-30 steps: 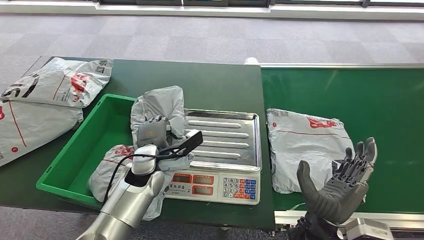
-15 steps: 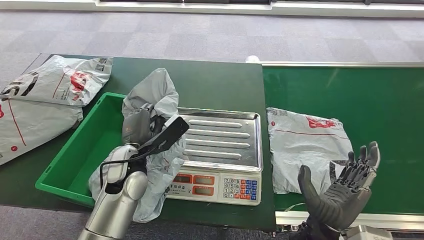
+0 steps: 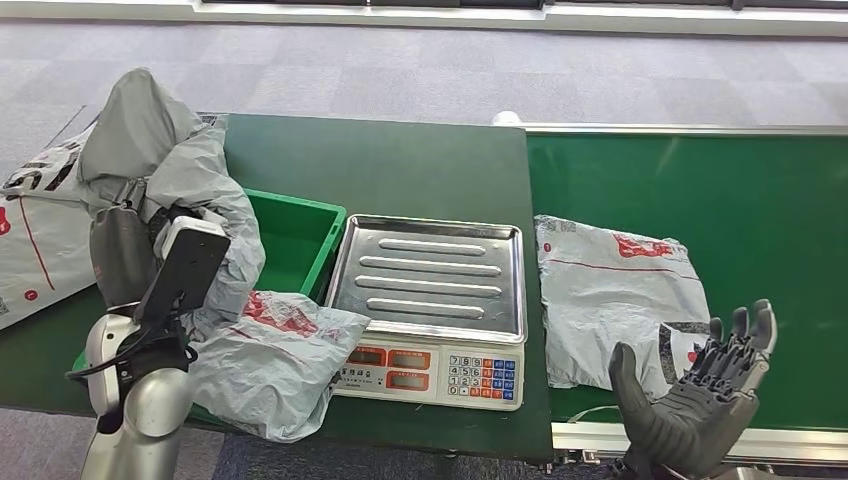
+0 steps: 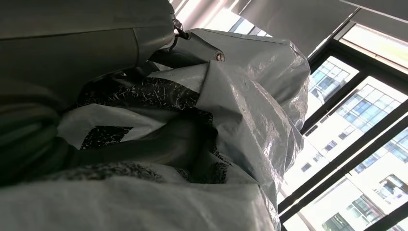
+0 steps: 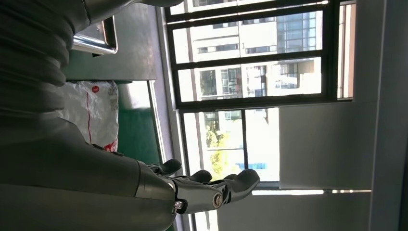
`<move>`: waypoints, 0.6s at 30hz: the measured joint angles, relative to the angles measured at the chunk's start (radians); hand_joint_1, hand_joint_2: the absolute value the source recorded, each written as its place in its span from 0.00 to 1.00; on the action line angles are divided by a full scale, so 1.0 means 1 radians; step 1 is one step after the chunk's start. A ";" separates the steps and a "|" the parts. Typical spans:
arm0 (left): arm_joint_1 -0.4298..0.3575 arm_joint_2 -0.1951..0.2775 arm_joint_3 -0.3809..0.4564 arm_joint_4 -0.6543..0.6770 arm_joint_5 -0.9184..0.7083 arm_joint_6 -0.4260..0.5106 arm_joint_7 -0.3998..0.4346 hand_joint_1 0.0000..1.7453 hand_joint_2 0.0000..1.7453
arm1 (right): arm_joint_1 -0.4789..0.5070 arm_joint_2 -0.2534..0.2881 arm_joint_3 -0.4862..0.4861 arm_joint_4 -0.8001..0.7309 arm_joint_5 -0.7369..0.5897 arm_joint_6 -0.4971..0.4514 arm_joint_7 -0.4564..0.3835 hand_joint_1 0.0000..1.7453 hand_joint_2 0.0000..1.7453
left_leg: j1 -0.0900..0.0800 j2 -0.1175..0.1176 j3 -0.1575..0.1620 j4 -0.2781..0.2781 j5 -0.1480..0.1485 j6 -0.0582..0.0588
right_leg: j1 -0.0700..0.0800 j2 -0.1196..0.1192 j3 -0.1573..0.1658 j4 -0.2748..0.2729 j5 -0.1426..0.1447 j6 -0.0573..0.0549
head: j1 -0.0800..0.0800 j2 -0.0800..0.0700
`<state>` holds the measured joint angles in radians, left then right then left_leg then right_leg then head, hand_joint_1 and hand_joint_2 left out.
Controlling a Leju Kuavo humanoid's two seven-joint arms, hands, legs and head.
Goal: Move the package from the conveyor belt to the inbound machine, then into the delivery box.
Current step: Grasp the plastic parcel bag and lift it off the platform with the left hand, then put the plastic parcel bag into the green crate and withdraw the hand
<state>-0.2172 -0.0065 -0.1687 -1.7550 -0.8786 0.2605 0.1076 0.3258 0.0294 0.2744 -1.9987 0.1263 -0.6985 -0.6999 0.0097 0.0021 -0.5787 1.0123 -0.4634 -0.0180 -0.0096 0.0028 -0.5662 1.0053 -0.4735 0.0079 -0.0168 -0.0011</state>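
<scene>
My left hand (image 3: 120, 255) grips a grey package (image 3: 175, 175) and holds it up over the near-left end of the green box (image 3: 300, 235); in the left wrist view the crumpled plastic (image 4: 240, 110) is bunched tight against my fingers. The bag's lower part droops down over the box's front edge, toward the scale (image 3: 430, 300), and I cannot tell whether that lower fold is one bag with the part I hold or a second one lying there.

The scale's steel tray is bare, so I judge the weighing step for this package is done and I am in the last leg: getting it into the box. What is left is to lower it and let go so it lies inside the walls instead of hanging over the rim.

My right hand (image 3: 700, 395) holds nothing, fingers spread and palm turned up, near the front edge of the belt (image 3: 770, 200). Another package (image 3: 610, 295) lies flat on the belt just beyond it, beside the scale, untouched. More bags (image 3: 40, 215) sit on the table left of the box.
</scene>
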 joint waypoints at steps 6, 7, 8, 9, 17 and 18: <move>0.008 0.015 0.014 -0.023 0.002 0.001 0.000 1.00 1.00 | 0.002 0.000 -0.002 -0.002 0.000 0.000 0.000 0.00 1.00 | 0.000 0.000 0.000 0.000 0.000 0.000 | -0.001 0.000 0.000 0.000 0.000 0.001 | 0.000 0.000; 0.009 0.017 0.016 -0.025 0.003 0.002 0.000 0.75 1.00 | 0.002 0.000 -0.002 -0.002 -0.001 0.000 0.000 0.00 1.00 | 0.000 0.000 0.000 0.000 0.000 0.000 | -0.001 0.000 0.000 0.000 0.000 0.001 | 0.000 0.000; 0.012 0.019 0.020 -0.025 0.007 0.003 0.000 0.50 1.00 | 0.002 0.000 -0.002 -0.002 -0.001 0.000 0.000 0.00 1.00 | 0.000 0.000 0.000 0.000 0.000 0.000 | -0.001 0.000 0.000 0.000 0.000 0.001 | 0.000 0.000; 0.019 0.022 0.026 -0.025 0.014 0.005 -0.001 0.25 1.00 | 0.003 0.000 -0.003 -0.002 -0.001 0.000 0.000 0.00 1.00 | 0.000 0.000 0.000 0.000 0.000 0.000 | -0.001 0.000 0.000 0.000 0.000 0.001 | 0.000 0.000; 0.119 0.045 0.096 -0.018 0.045 -0.049 -0.023 0.00 1.00 | 0.011 0.000 -0.004 -0.002 -0.012 0.000 0.000 0.00 1.00 | 0.000 0.000 0.000 0.000 0.000 0.000 | 0.000 0.001 -0.001 0.000 0.000 0.000 | 0.000 0.000; 0.127 0.047 0.099 -0.014 0.040 -0.050 -0.024 0.00 1.00 | 0.012 0.000 -0.005 -0.002 -0.012 0.000 0.000 0.00 1.00 | 0.000 0.000 0.000 0.000 0.000 0.000 | 0.000 0.001 -0.001 0.000 0.000 0.000 | 0.000 0.000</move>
<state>-0.0903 0.0404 -0.0696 -1.7694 -0.8391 0.2102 0.0839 0.3375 0.0290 0.2698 -2.0012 0.1138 -0.6980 -0.6999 0.0096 0.0026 -0.5791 1.0124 -0.4635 -0.0181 -0.0094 0.0039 -0.5674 1.0053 -0.4736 0.0079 -0.0170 -0.0011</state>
